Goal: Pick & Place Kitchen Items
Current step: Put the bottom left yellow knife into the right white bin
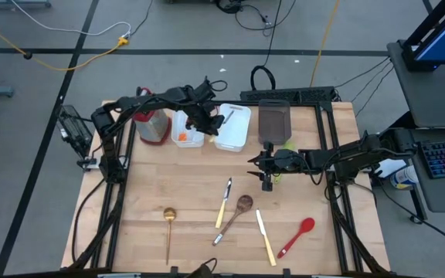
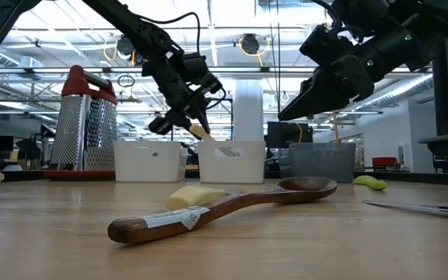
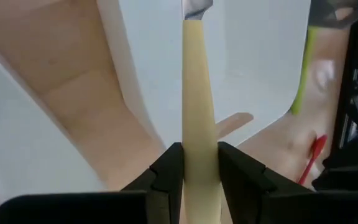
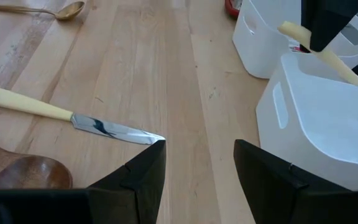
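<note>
1. High view: the left gripper (image 1: 205,117) is up at the top middle of the table (image 1: 199,193), hanging over the white bins (image 1: 233,127) with a cream-handled knife (image 1: 215,122) pinched in it. The right gripper (image 1: 265,171) sits mid-right, fingers spread, nothing in them, close to the dark grey bin. Lower half of the table has the loose stuff: gold ladle (image 1: 168,228) lower left, a second knife (image 1: 223,202) and a wooden spoon (image 1: 235,216) in the middle, a third knife (image 1: 265,236) and a red spoon (image 1: 297,236) lower right. Plenty of bare wood between them and around the ladle.

2. Low view: the held knife (image 2: 201,131) is tilted, above the rim of the middle bin (image 2: 230,162), not touching it. Wooden spoon (image 2: 224,206) lies across the foreground.

3. Left wrist view: both fingers (image 3: 168,171) are clamped on the pale, smooth handle (image 3: 197,124); the blade end points into the white bin (image 3: 253,56).

4. Right wrist view: open fingers (image 4: 145,174) over bare wood, knife (image 4: 67,115) tip just beside one finger, bin wall (image 4: 303,112) close at right.
</note>
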